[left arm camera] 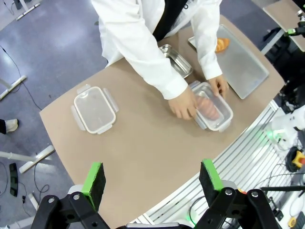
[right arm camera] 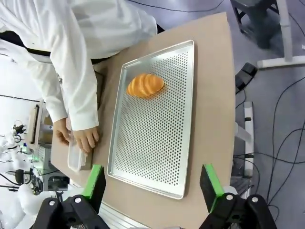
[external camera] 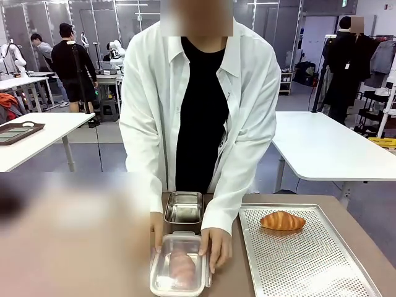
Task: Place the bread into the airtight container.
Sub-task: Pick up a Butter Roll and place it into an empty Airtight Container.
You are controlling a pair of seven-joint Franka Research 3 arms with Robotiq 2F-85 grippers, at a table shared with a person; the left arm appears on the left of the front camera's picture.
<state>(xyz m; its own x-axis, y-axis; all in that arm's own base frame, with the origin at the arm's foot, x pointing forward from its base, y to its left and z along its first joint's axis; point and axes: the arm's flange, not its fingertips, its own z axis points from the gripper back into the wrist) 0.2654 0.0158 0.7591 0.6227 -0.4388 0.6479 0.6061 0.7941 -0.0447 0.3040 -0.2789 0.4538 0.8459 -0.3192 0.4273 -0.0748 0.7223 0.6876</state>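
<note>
A golden bread lies on the far part of a perforated metal tray. A clear airtight container sits at the table's near middle with a pinkish bread inside. The person's two hands press on its lid from both sides. My left gripper hangs open high above the table, with nothing between its fingers. My right gripper is open too, high over the tray's near edge.
An open steel box stands just behind the clear container. A loose plastic lid lies alone toward the table's left part. The person in a white shirt stands at the far edge. Other tables stand behind.
</note>
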